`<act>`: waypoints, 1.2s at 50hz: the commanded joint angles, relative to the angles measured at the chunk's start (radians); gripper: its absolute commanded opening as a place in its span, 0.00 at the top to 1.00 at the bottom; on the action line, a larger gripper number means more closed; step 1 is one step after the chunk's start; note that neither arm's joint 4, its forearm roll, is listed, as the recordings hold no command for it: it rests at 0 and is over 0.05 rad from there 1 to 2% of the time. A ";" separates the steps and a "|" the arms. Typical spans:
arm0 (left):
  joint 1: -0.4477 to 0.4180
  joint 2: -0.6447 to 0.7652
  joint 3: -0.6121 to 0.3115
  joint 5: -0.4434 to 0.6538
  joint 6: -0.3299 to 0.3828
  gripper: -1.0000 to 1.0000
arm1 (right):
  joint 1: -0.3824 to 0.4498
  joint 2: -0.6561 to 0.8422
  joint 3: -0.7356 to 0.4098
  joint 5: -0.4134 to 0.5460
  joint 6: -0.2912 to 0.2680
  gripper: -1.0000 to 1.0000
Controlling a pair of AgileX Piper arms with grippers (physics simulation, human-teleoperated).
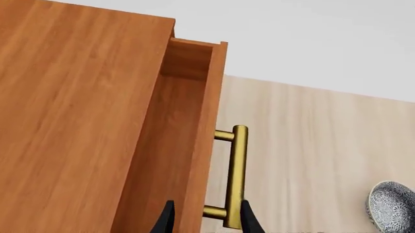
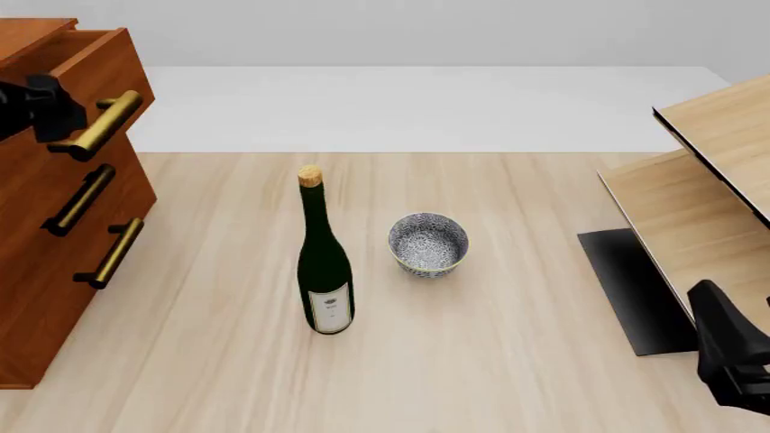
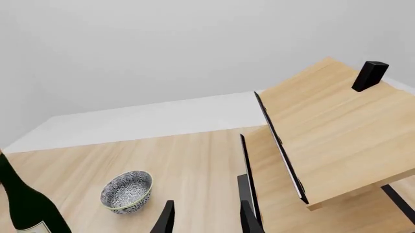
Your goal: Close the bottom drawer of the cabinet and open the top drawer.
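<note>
The top drawer (image 2: 85, 63) stands pulled partly out of the cabinet (image 2: 49, 298) at the table's left edge. Our left gripper (image 1: 204, 218) is open astride its front panel, one fingertip each side. The bottom drawer (image 2: 72, 289) sits flush. Our right gripper (image 3: 204, 216) hangs unclenched near the pale shelf unit (image 3: 337, 126), holding nothing.

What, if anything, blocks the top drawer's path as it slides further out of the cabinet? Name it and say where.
Nothing visible does. The top drawer is partly out of the cabinet, the left gripper at its front panel. The wine bottle and the bowl stand on the table, lower down and well clear.
</note>
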 commanded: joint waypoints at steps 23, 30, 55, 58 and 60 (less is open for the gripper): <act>-0.094 0.006 0.006 -0.006 -0.064 0.00 | -0.001 0.002 -0.001 0.000 0.001 0.00; -0.123 0.010 0.014 -0.012 -0.080 0.00 | -0.001 0.002 -0.001 0.000 0.001 0.00; -0.242 0.025 0.025 -0.034 -0.122 0.00 | -0.004 0.002 -0.001 -0.001 0.003 0.00; -0.259 0.026 0.027 -0.039 -0.131 0.00 | -0.005 0.004 -0.001 -0.004 0.003 0.00; -0.266 0.028 0.029 -0.041 -0.134 0.00 | -0.005 0.005 0.000 -0.005 0.002 0.00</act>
